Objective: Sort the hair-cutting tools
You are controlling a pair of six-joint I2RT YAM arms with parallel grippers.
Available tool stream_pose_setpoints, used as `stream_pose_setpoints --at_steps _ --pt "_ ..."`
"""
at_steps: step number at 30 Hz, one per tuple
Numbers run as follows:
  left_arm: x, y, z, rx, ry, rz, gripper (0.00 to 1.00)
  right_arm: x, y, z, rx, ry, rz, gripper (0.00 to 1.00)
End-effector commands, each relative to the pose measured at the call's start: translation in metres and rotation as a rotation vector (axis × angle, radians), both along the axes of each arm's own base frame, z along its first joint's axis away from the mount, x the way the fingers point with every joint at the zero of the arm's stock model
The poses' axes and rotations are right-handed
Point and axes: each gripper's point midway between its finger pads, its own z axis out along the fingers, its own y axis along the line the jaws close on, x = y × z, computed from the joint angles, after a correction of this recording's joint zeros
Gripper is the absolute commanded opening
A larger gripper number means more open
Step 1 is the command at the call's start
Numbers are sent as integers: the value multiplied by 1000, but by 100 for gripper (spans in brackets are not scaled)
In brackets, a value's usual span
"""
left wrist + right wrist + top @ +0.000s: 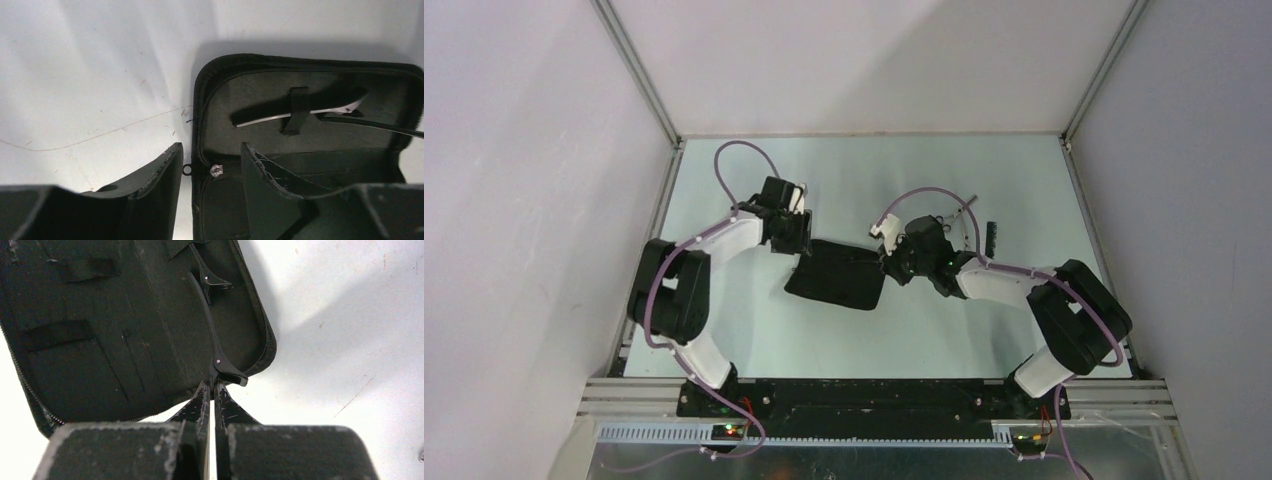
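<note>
Pale table (pixel 754 330) inside a white-walled enclosure. A thin black clip (pixel 207 320) lies over the lining of the open black zip case (pixel 100 340), near its right zip edge, with its long axis running away from the right wrist camera. The right gripper (pixel 210 397) is pinched tight on the clip's near tail end, fingers almost meeting. The clip looks light, stiff, slim and smooth. It is likely to pivot or slip in a tip pinch, so the tail by the rivet seems the sensible hold.

A second clip (pixel 212 279) sits just beyond it in the case. In the left wrist view, this second clip (pixel 265 119) is tucked under an elastic loop (pixel 299 107) on the lining. It is slim like the held one, probably best taken by the hinged tail end, which is in view.

A comb (pixel 990 237) and what look like scissors (pixel 964 215) lie on the table beyond the right arm, apart from the case and too small for detail.

The left gripper (pixel 210 175) is about half open, fingers either side of the case's zip edge; contact is unclear. The left arm is bent at the elbow and reaches to the case's left end. The right arm folds in from the right, wrist low over the case's right end.
</note>
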Motion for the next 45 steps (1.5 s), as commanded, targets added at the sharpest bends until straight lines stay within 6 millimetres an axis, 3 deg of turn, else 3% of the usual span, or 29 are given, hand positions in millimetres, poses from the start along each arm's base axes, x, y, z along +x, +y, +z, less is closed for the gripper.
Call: stream_pose_setpoints --at_steps 1,8,17,23,30,45 --pt "9 3 -6 29 27 6 51 6 5 -6 32 10 -23 0" --pt "2 2 -24 42 108 -22 38 7 7 -21 24 39 -26 0" --pt "-1 -2 -29 33 142 -51 15 9 10 -31 23 40 -16 0" --pt "-2 -7 -28 14 144 -85 6 12 14 -37 -4 32 29 0" --pt "-5 -11 -28 18 144 -130 2 17 25 -34 -7 -11 94 0" --pt "-14 -23 -26 30 137 -198 0 6 62 -36 -5 -16 328 0"
